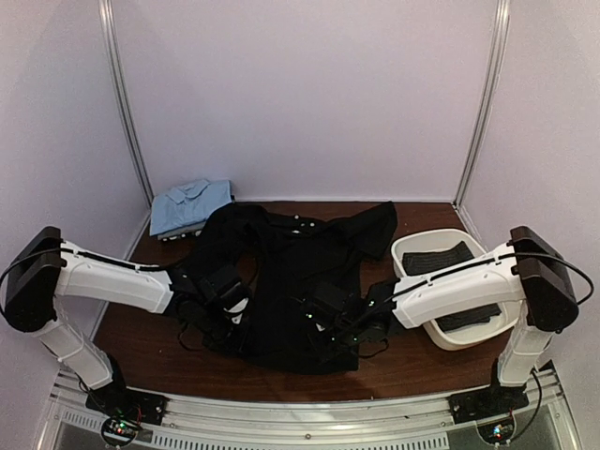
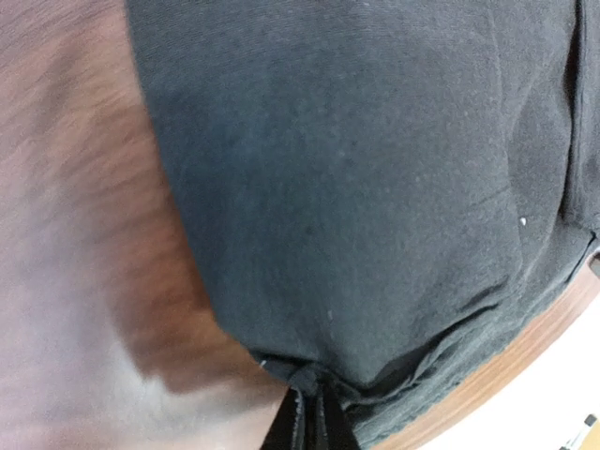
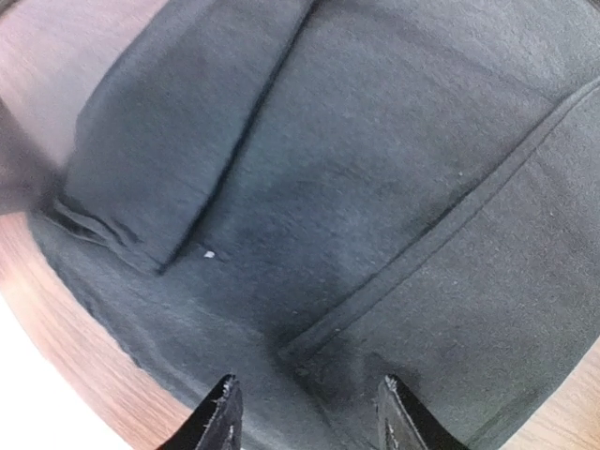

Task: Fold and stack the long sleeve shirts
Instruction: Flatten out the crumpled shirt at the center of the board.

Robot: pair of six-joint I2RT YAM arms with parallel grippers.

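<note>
My left claw [image 2: 311, 417] is pinched tight on a bunched edge of the black shirt [image 2: 375, 187], at the shirt's left side. My right claw [image 3: 314, 417] stands with its fingers apart over the cloth at the shirt's lower right, gripping nothing. The shirt lies spread across the middle of the brown table [image 1: 403, 370], collar toward the back. At the far left corner sits a folded blue shirt [image 1: 190, 206]. To the right, a white tub [image 1: 405, 244] holds dark cloth [image 1: 441, 255].
</note>
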